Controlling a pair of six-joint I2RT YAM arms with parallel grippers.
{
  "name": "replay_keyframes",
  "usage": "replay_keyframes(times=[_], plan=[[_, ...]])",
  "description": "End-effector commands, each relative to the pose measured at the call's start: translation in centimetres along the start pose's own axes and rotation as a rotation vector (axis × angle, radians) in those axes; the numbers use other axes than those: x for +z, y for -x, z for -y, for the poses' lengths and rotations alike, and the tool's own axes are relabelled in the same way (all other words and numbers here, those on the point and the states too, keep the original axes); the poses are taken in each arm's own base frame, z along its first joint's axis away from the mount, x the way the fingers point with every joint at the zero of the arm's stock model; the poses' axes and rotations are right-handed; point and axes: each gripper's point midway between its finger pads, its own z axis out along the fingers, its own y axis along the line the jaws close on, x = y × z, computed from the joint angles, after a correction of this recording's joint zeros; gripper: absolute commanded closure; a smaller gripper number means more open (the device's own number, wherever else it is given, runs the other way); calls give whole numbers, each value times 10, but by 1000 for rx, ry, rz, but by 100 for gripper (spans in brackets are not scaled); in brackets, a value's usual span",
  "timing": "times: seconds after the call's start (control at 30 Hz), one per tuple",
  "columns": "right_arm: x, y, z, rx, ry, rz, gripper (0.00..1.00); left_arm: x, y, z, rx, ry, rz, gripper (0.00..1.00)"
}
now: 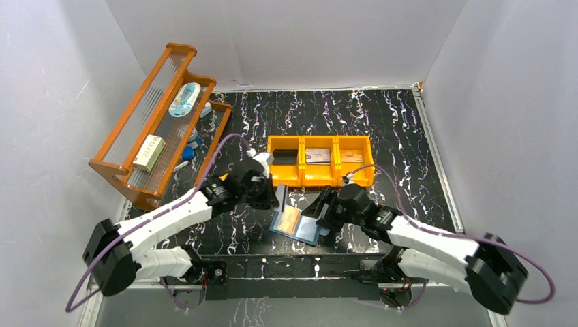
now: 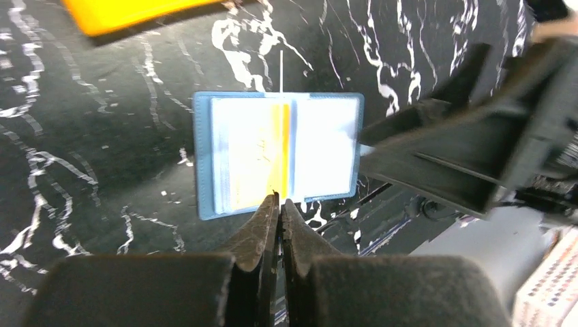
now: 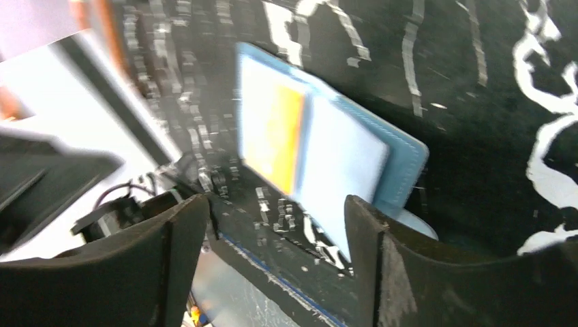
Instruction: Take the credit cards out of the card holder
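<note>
The small teal-blue bifold card holder (image 1: 308, 233) lies spread open, pale pockets upward, on the black white-veined counter (image 1: 409, 150). It sits just in front of the orange three-compartment plastic bin (image 1: 319, 180) and between the two arms, a spot that either arm can reach. An orange-tan plastic credit card (image 1: 290, 218) sits in the half nearer the left arm, so the task is judged unfinished. The left gripper (image 2: 280, 204) hangs by the holder's left end with the wrist turned downward, and its fingers are pressed tightly together. In the overhead view a thin greyish card (image 1: 281, 197) stands on edge at their tips. The wrist view gives only a fine pale line running straight out from the fingers, so they seem to pinch this card clear of the pockets, though the edge-on view leaves some doubt. Holding it upright by one end would keep it from catching on the pocket lips. The right arm reaches forward and inward, low over the counter with the elbow bent, and the right gripper (image 3: 276, 204) is pitched down at the holder's near right side. Its fingers (image 3: 170, 259) are spread wide and grasp nothing. The holder's near edge shows blurred between them, and whether a fingertip touches it cannot be told. That post probably serves to steady the holder while cards are drawn.
</note>
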Motion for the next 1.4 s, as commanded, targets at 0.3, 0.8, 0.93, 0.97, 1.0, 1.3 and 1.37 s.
replay_keyframes(times=[0.3,0.8,0.93,0.97,1.0,1.3,1.37], plan=[[-76,51,-83,-90,370,312,9,-50,50,17,-245,-382,101,100],[-72,28,-123,-121,548,136,24,-74,26,61,-245,-805,41,100],[-76,24,-139,-143,633,90,28,-71,22,59,-244,-794,17,100],[-76,25,-141,-144,639,92,28,-70,22,58,-249,-786,16,100],[-76,27,-142,-144,639,98,28,-70,22,58,-253,-783,19,100],[-75,28,-143,-131,670,71,39,-73,22,62,-253,-816,10,100],[-77,30,-149,-125,707,66,42,-74,20,63,-251,-830,-7,100]])
